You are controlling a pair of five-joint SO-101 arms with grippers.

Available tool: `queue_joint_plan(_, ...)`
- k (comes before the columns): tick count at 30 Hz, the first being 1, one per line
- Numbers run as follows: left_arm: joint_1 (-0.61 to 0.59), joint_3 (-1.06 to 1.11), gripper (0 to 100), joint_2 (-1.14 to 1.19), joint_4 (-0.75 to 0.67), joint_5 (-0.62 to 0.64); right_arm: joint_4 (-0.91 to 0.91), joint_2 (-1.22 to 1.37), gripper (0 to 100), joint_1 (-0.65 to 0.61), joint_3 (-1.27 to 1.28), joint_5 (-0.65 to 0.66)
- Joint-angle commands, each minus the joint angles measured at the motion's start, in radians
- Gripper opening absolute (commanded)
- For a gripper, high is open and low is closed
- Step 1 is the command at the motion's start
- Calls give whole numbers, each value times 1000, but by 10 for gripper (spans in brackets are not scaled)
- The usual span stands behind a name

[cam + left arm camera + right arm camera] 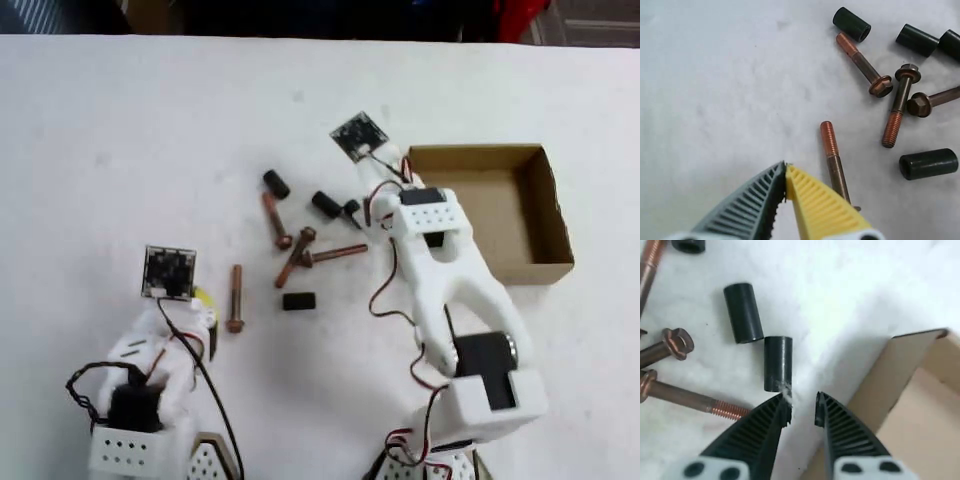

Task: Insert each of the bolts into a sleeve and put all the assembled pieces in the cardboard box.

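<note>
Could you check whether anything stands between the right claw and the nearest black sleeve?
Nothing visible does: the open right claw sits right at one end of the short black cylindrical sleeve lying on the white table.

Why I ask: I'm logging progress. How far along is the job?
Done: nothing; the cardboard box holds no pieces. In hand: nothing; the right gripper is open beside a sleeve, the left gripper shut. Left: all four bolts need sleeves, then boxing.
</note>
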Motion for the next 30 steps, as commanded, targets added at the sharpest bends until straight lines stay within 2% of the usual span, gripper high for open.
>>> queue_joint_plan(1, -7, -2, 23, -8, -28, -6, 96, -84, 74, -22, -101, 40)
queue_joint_plan(4, -7, -2, 23, -8, -28, -6, 265, -85, 74, -42, -216, 37)
queue_joint_plan(7, -7, -2, 23, -8, -28, -6, 355, -62, 74, -62, -292, 40)
queue_joint_plan(11, -7, -2, 23, -8, -28, -6, 363, 8, 81, -73, -322, 64)
queue_joint_plan(15, -7, -2, 23, -8, -26, -6, 358, 102, 132, -73, -341, 106)
queue_joint_plan(25, -7, -2, 23, -8, -25, -6, 366, 340, 135, -73, -523, 110)
queue_joint_plan(30, -7, -2, 23, -8, -26, -6, 427, 407, 135, -73, -603, 110)
